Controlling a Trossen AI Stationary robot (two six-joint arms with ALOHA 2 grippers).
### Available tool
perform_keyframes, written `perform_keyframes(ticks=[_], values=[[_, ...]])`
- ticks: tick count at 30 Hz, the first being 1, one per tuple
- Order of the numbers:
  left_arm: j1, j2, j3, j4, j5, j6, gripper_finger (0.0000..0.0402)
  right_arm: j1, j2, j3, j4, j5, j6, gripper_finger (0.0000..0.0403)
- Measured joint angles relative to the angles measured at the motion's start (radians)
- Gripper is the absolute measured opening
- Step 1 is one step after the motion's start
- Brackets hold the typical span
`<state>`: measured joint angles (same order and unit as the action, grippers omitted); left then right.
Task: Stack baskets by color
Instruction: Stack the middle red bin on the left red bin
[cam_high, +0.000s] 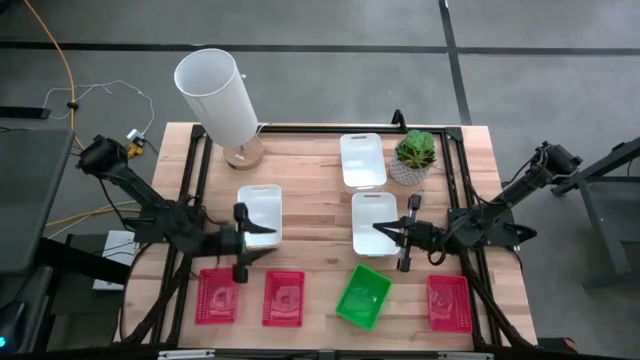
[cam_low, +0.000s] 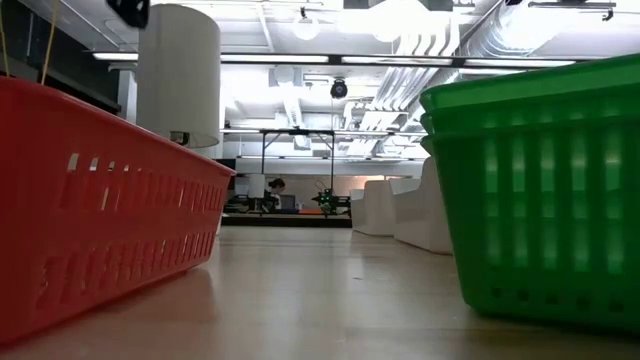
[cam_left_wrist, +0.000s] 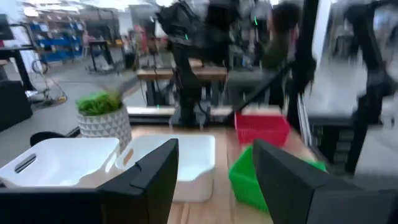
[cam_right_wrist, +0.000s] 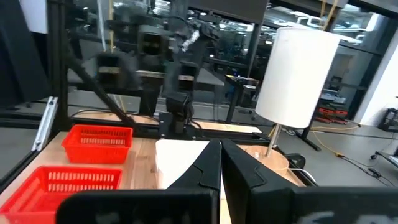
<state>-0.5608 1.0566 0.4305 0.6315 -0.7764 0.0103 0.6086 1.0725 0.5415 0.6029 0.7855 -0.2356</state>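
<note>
Three red baskets (cam_high: 218, 296) (cam_high: 283, 298) (cam_high: 449, 302) lie in a row along the near edge. Between them stands a green basket (cam_high: 363, 295); the low view shows it as nested green baskets (cam_low: 540, 190). Three white baskets rest farther back (cam_high: 260, 210) (cam_high: 362, 160) (cam_high: 374, 215). My left gripper (cam_high: 258, 240) hovers open, pointing level over the left white basket's near edge; nothing is between its fingers (cam_left_wrist: 149, 180). My right gripper (cam_high: 385, 232) is shut, level, over the right white basket's middle.
A tall white cylinder (cam_high: 215, 95) on a round wooden base stands at the far left. A small potted plant (cam_high: 414, 155) stands at the far right beside a white basket. A black frame (cam_high: 330, 128) borders the table. Bare wood lies mid-table between the white baskets.
</note>
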Motion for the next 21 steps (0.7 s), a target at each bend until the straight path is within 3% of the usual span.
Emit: perform_keyframes(ticks=[8, 21], values=[[0.004, -0.132, -0.109, 0.068, -0.002, -0.011, 0.0193, 0.0, 0.0, 0.0, -0.025, -0.118, 0.053, 0.0], [-0.002, -0.124, -0.109, 0.069, 0.032, -0.007, 0.0193, 0.0, 0.0, 0.0, -0.038, -0.125, 0.053, 0.0]])
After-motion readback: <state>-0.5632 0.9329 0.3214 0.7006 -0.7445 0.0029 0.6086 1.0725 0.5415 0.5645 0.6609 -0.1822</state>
